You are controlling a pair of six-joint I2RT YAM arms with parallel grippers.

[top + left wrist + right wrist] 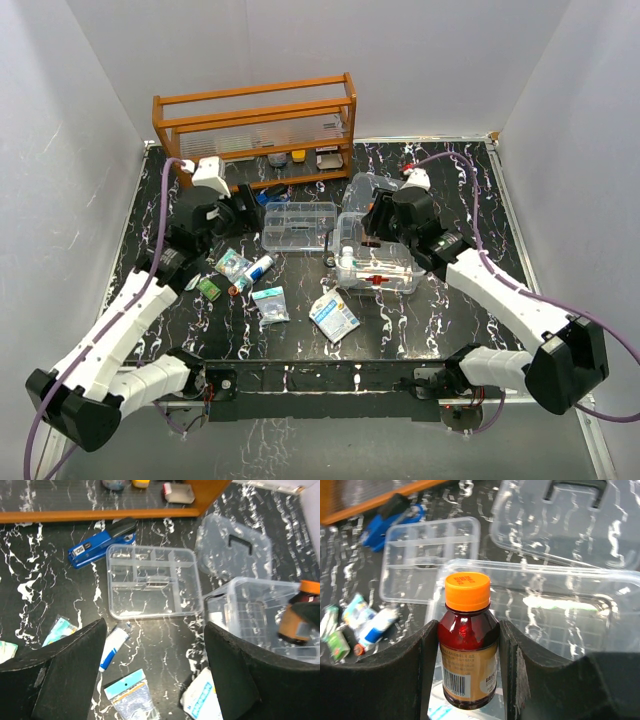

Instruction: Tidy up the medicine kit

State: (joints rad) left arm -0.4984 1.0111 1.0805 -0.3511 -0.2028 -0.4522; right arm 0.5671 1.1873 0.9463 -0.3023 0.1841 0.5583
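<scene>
A black, white-veined tabletop (420, 310) lies between pale walls. On it stands one clear box (378, 268) with a red mark on its front. Its top is open, and a small white bottle stands inside. Over the box the right fingers (395, 680) are clamped on either side of one upright amber bottle (468, 645) with an orange cap. Just behind the box lies its one clear lid (368, 190), flat, dark handle up. Just left of the box, close to its corner, sits the one clear tray insert (298, 225), divided into compartments. Left of the box, beyond the tray, the left fingers (65, 675) are spread wide above the tabletop and hold nothing. One blue stapler (102, 542) lies behind and left of the box, past the tray's far corner. Loose items are scattered in front of and left of the box. There is one white sachet with blue print (333, 314), one clear bag with a blue header (270, 303) and one white tube with a blue band (258, 268). Farther left lie one teal packet (232, 262) and one small green pack (209, 288). Well behind and left of the box, against the back wall, stands one orange wooden rack (255, 115). The few small things on its lower shelf are too small to tell.
</scene>
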